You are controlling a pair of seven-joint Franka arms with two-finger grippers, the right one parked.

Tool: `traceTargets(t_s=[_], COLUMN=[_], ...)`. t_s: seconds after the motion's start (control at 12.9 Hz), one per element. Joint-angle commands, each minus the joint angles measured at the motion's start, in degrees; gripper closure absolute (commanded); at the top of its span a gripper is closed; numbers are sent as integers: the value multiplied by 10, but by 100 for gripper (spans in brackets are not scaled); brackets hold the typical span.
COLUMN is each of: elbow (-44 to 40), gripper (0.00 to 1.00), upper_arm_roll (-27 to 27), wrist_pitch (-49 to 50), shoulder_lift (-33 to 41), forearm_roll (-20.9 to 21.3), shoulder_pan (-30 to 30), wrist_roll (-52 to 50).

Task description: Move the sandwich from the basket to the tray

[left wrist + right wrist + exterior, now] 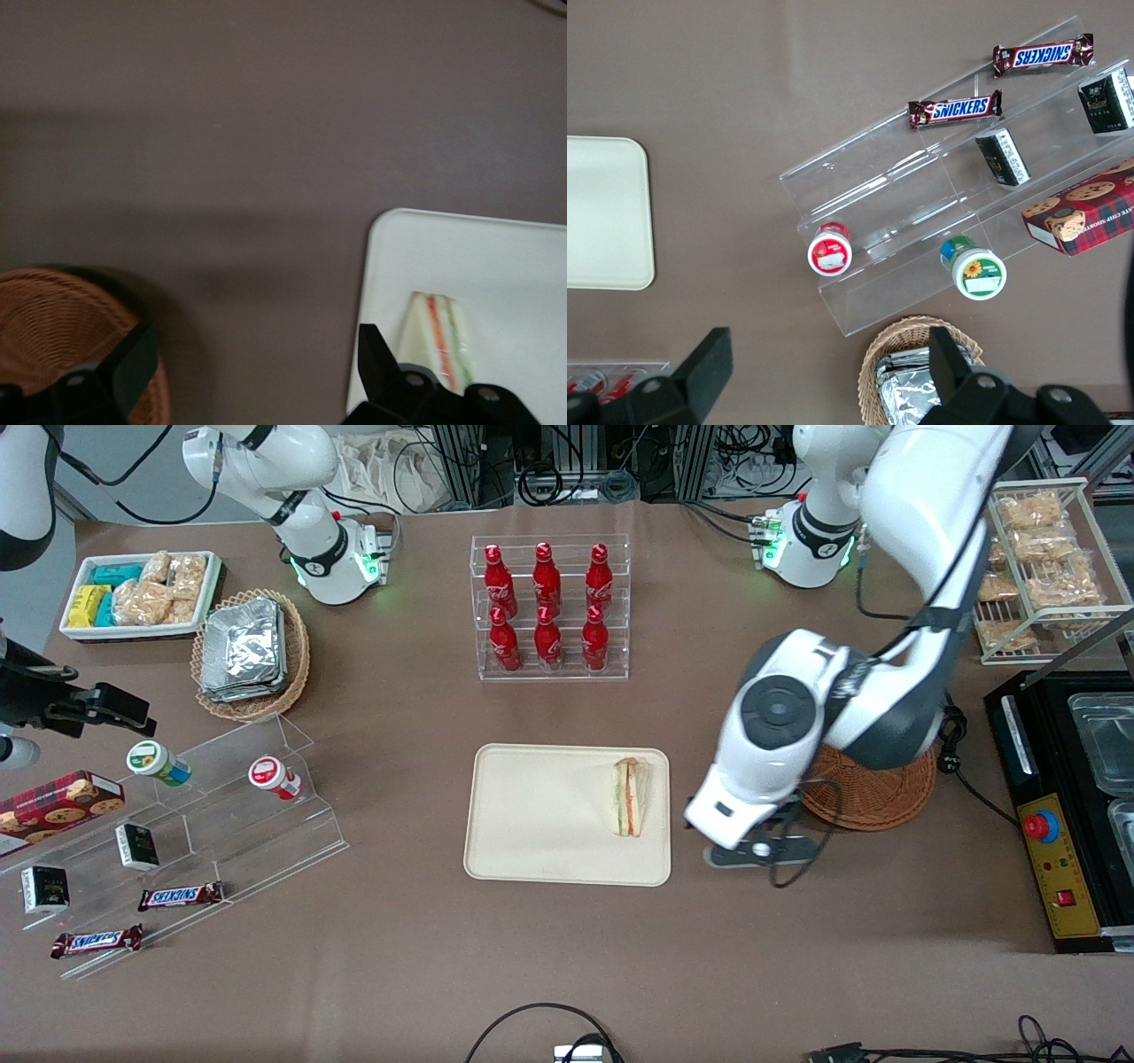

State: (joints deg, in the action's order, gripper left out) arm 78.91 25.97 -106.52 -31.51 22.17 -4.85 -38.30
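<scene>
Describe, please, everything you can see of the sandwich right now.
The sandwich is a small triangular wedge of white bread with green, orange and red filling layers showing along its cut face. It rests on the cream tray, close to the rim at the working arm's end, and nothing grips it. The gripper hangs open over bare table between the tray and the basket.

White glossy arm shells with dark grey joints, green base lights — black-fingered tool [257, 367], black cables.

High front view; 2 downward wrist views.
</scene>
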Motion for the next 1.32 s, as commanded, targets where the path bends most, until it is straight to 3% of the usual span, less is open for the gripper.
traceTargets(t_s=[0.0, 0.15, 0.7, 1.01, 1.24], elbow=[6, 6, 14, 47, 68], gripper=[0, 0, 0, 0, 0], upper_arm_roll=[3, 6, 0, -111, -138], wrist_pitch=[38, 65, 98, 126, 156], shoulder_lift=[40, 52, 108, 183, 231], forearm_roll=[-15, -19, -102, -200, -202], shoulder_pan=[30, 55, 114, 101, 100], wrist_roll=[2, 6, 146, 285, 328])
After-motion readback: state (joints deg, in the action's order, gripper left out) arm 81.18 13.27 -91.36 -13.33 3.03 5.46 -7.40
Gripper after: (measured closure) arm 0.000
